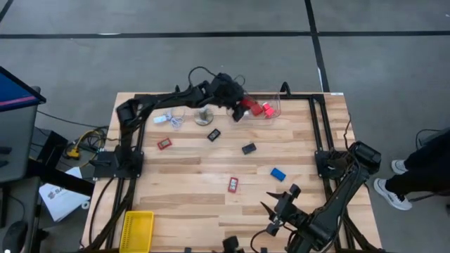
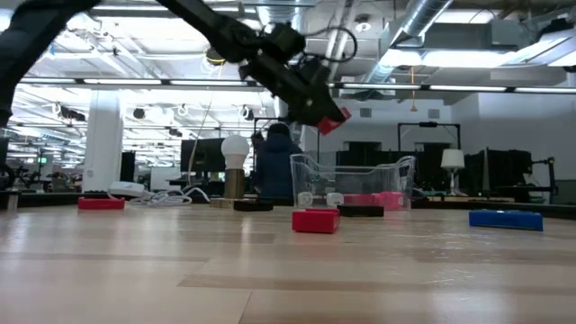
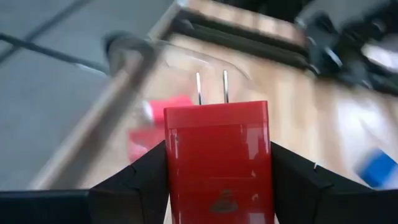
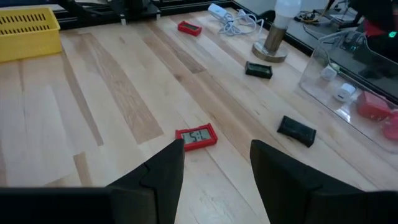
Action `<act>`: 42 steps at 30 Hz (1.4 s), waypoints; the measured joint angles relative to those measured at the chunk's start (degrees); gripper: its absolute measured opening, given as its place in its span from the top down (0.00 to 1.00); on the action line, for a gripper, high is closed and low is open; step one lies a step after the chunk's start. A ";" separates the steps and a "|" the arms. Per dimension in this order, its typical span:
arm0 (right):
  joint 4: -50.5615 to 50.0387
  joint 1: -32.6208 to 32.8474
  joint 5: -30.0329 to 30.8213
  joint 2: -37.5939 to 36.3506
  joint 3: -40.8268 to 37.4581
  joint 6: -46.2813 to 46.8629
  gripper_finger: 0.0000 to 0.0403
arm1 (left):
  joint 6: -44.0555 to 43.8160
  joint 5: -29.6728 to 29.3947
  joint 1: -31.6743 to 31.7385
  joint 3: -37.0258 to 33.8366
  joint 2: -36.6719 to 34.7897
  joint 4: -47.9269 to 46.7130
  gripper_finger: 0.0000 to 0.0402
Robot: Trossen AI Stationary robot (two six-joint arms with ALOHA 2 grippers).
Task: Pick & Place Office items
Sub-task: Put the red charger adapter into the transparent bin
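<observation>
Left gripper (image 1: pixel 239 110) with charger block (image 3: pixel 217 162) above clear bin (image 1: pixel 271 112) at table's (image 1: pixel 197 176) far edge, basket (image 1: pixel 137 230) at near-left corner

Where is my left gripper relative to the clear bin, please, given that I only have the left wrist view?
Observer: From above, the left gripper is over the end of the clear bin that lies nearer the white bulb.
Operator: Is the item I hold above the bin's wall?
Observer: Yes. In the low view the red block hangs above the bin's rim, apart from it.
Operator: Where is the other arm?
Observer: The right gripper is open and empty by the opposite edge of the table, with a flat red block lying just ahead of it.
</observation>
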 joint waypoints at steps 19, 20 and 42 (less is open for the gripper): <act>-0.15 -0.13 -0.04 0.00 0.00 -0.46 0.56 | -1.54 3.58 3.80 2.16 4.23 -0.59 0.49; -0.10 -0.12 -0.04 0.00 0.00 -0.46 0.56 | -1.54 3.58 3.94 2.16 4.23 -0.76 0.49; 0.22 -0.12 -0.07 0.00 0.00 -0.45 0.56 | -2.15 3.17 5.10 2.14 6.90 0.08 0.47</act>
